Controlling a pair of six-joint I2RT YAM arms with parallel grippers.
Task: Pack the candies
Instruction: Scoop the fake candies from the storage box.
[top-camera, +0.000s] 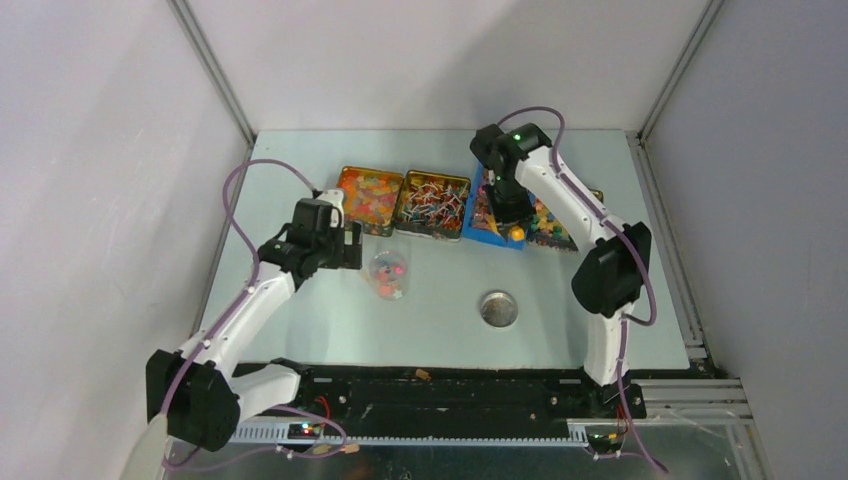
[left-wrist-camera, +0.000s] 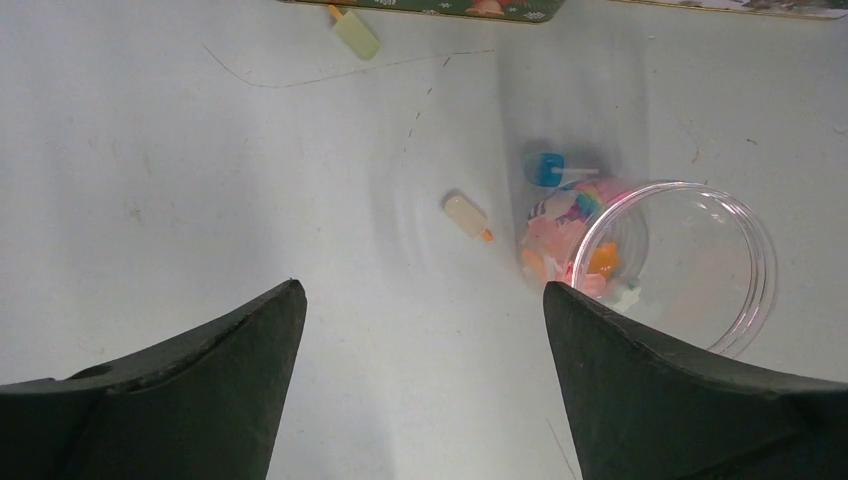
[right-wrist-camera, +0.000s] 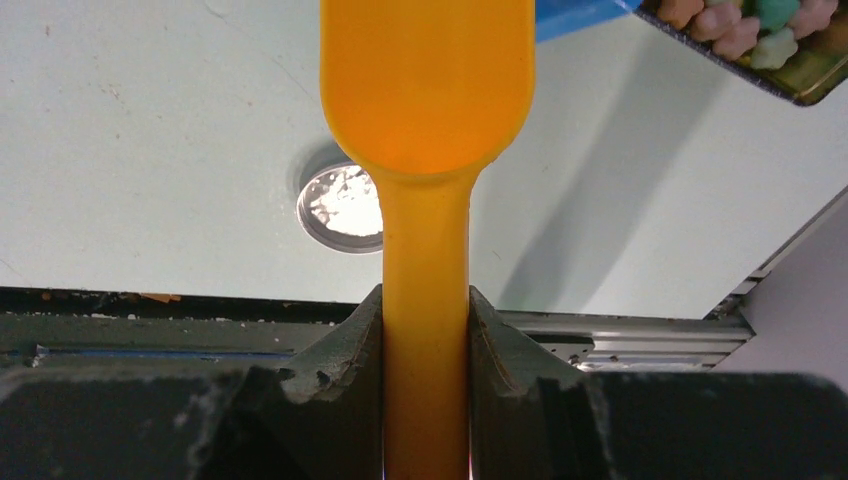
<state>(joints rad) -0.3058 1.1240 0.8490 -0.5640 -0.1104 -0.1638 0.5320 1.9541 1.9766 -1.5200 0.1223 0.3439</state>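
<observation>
Right gripper (right-wrist-camera: 425, 300) clamps scoop (right-wrist-camera: 426, 90) handle at trays' (top-camera: 430, 236) edge to ferry candies (top-camera: 432, 200); some sit in jar (left-wrist-camera: 760, 260), beside which left gripper (left-wrist-camera: 422, 288) hovers, jaws wide, presumably to steady it.

Soft, even light from overhead fills the top view, and the pale worktop (top-camera: 440, 330) reads bright with no hard shadows. Close to its camera, the left pincer (left-wrist-camera: 420, 288) looms dark and soft-edged. Just beyond its tips lies a faint grey shadow band, and the clear jar (left-wrist-camera: 690, 260) beside it catches thin rim highlights. The orange scoop (right-wrist-camera: 425, 90) clamped in the right pincer (right-wrist-camera: 425, 295) glows translucent and slightly blurred. Beyond that pincer the silver lid (right-wrist-camera: 340, 205) glares white, and a broad diffuse shadow slants across the worktop.
</observation>
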